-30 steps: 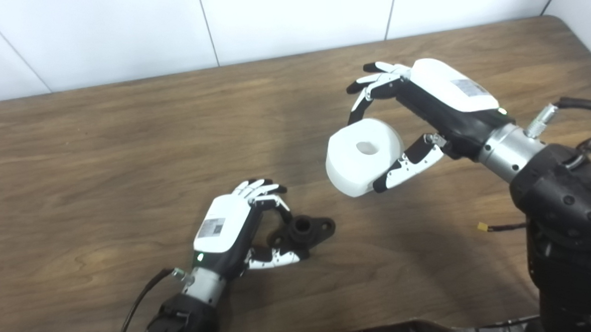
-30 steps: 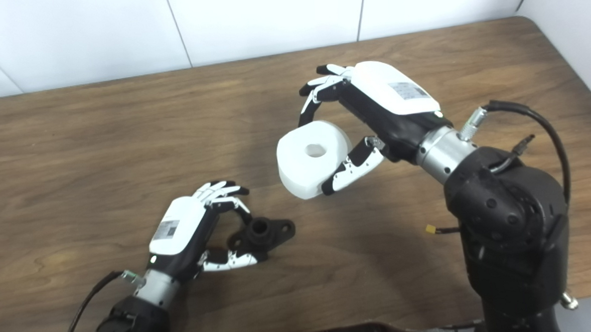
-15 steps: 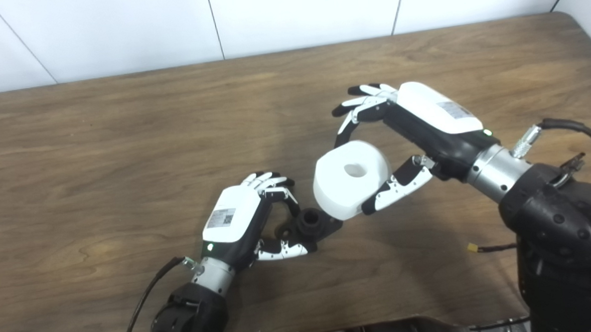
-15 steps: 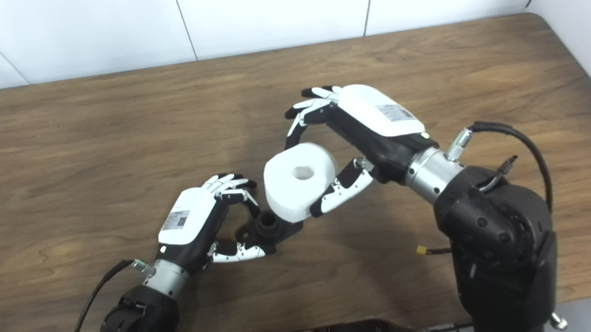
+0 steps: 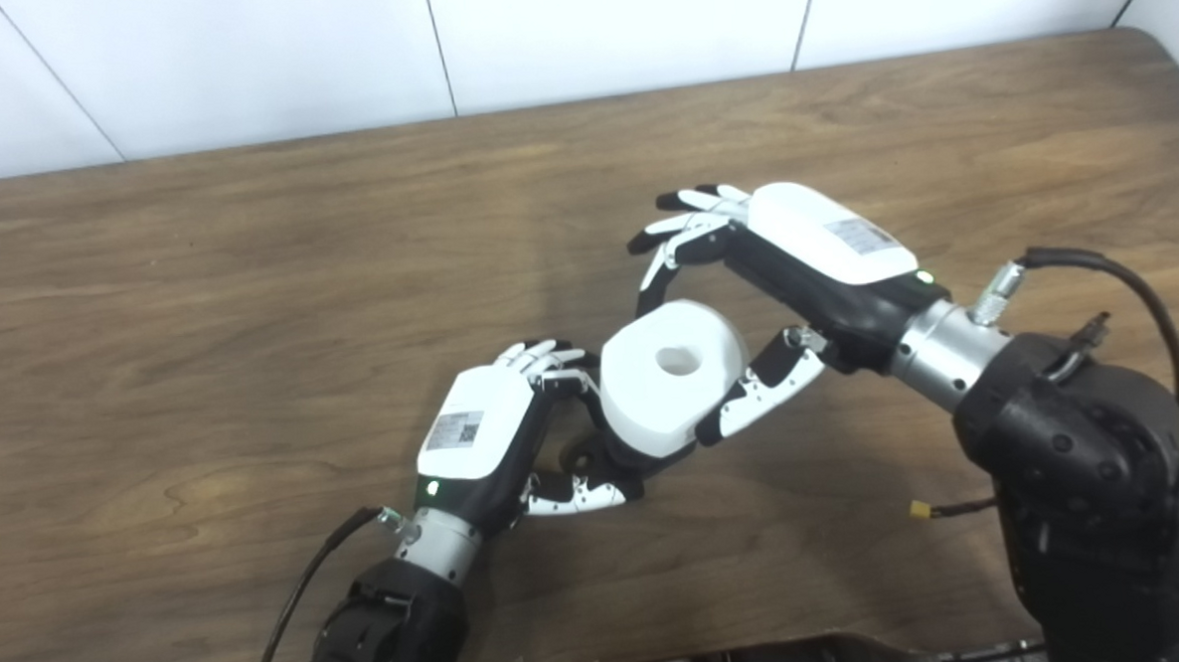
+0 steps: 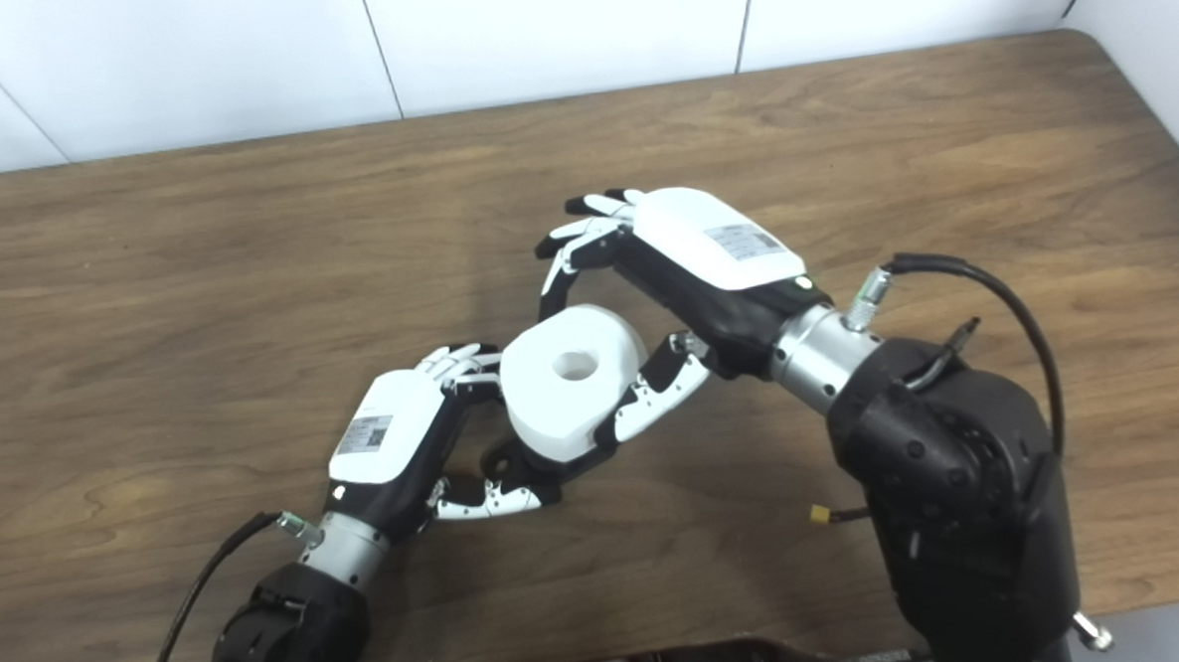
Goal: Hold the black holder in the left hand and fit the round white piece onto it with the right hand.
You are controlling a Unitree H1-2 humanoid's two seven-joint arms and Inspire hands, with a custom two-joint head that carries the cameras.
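On table, left eye view:
left hand (image 5: 480, 440): white glossy back, black palm, fingers curled round holder, thumb under it; grasping holder.
holder (image 5: 595, 462): black, matte, mostly hidden under white piece; only a flange bit with a hole shows between left fingers and thumb. Sits low at the table surface; cannot tell if lifted.
white piece (image 5: 673, 375): thick round puck, smooth matte white, round hole in centre, top face tilted toward camera. Directly over holder, overlapping it; cannot tell if seated.
right hand (image 5: 787, 293): clasped on white piece, fingers over far rim, thumb against near right rim.
table (image 5: 201, 318): brown wood grain, flat, rounded far-right corner.
room: wide bare wood left and behind both hands; near edge close below left forearm.
yellow plug (image 5: 920, 510): small, on thin black wire, beside right forearm.

Right eye view:
left hand: same grip, fingertips (image 6: 456, 359) touching white piece's left side.
white piece: hole visible on top, lower edge hides the holder body.
holder: black flange end peeks out left of piece, just above left thumb.
right hand: thumb (image 6: 652, 400) black and white, pressed on piece's right wall.
wall (image 6: 557, 34): white panels with dark seams, meets table's far edge.
cable (image 6: 986, 299): black, loops off right wrist.
edges: table's right edge near right arm; front edge at frame bottom.
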